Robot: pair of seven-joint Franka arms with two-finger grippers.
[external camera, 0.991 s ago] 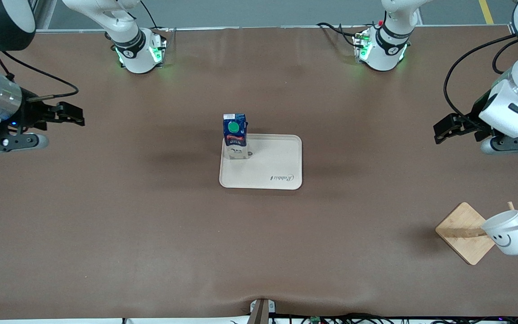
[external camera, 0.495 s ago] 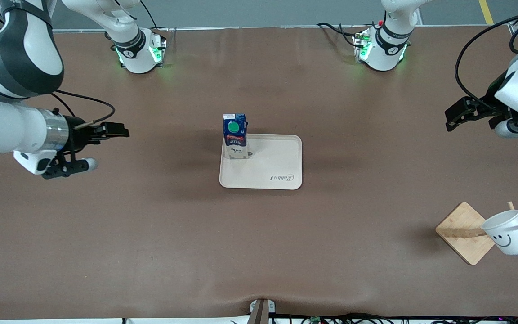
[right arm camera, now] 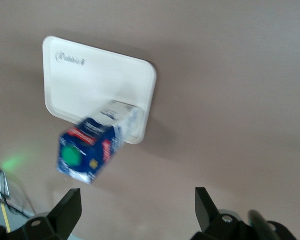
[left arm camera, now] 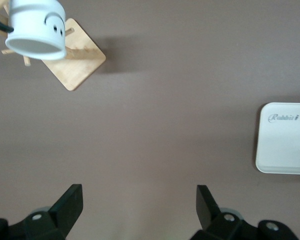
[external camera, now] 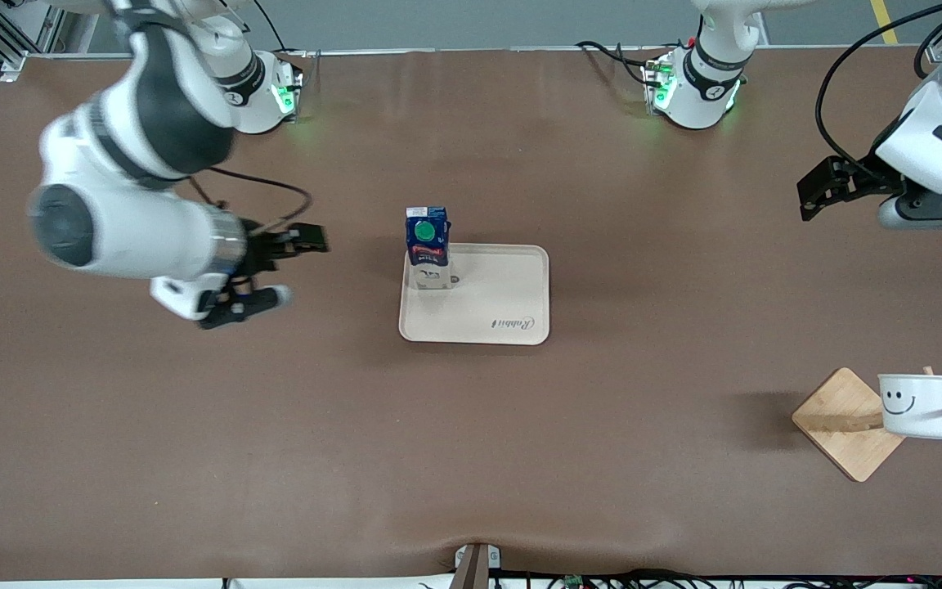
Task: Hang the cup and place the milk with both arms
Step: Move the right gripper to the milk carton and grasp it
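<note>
cup hung – milk on tray | both grippers released, empty, off tray | right gripper approaching milk, still high

A robotics lab, probably: two white arms bolted by green-lit bases to a wide brown-covered counter (cables trail along its edge), with grey flooring showing above the counter's top edge.
</note>
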